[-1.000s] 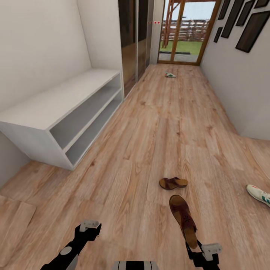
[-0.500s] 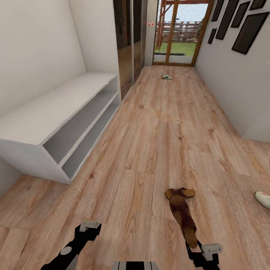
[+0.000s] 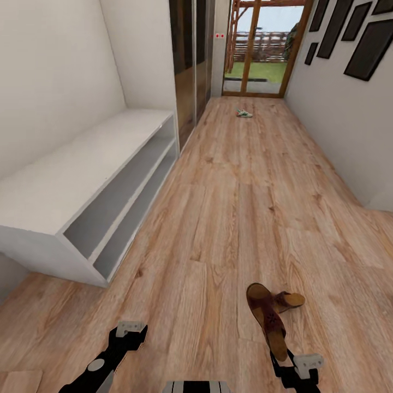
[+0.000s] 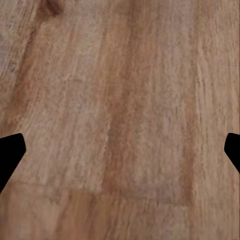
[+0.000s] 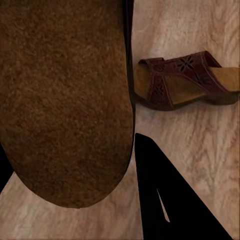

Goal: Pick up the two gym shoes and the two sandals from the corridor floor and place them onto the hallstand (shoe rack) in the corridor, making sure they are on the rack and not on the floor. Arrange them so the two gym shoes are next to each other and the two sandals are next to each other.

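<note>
Right gripper (image 3: 292, 364): sitting at the near right of the head view, its fingers pinching the heel end of a brown sandal (image 3: 266, 319) and holding it off the floor, toe pointing away.
Held sandal, wrist view: its sole (image 5: 65, 100) is lying close to the camera, a dark finger (image 5: 170, 200) beside it.
Second sandal (image 3: 288, 301): lying on the corridor floor (image 3: 229, 207) just right of the held one, partly behind it; also showing in the right wrist view (image 5: 182, 80).
Left gripper (image 3: 130, 331): hovering at the near left, fingers spread wide and holding nothing, with bare planks between them (image 4: 125, 125).
Gym shoe (image 3: 244, 113): lying far down the corridor, near the glass door (image 3: 262, 49).
White two-shelf bench (image 3: 82, 185): standing along the left wall.
Dark picture frames (image 3: 371, 46): hanging on the right wall.
</note>
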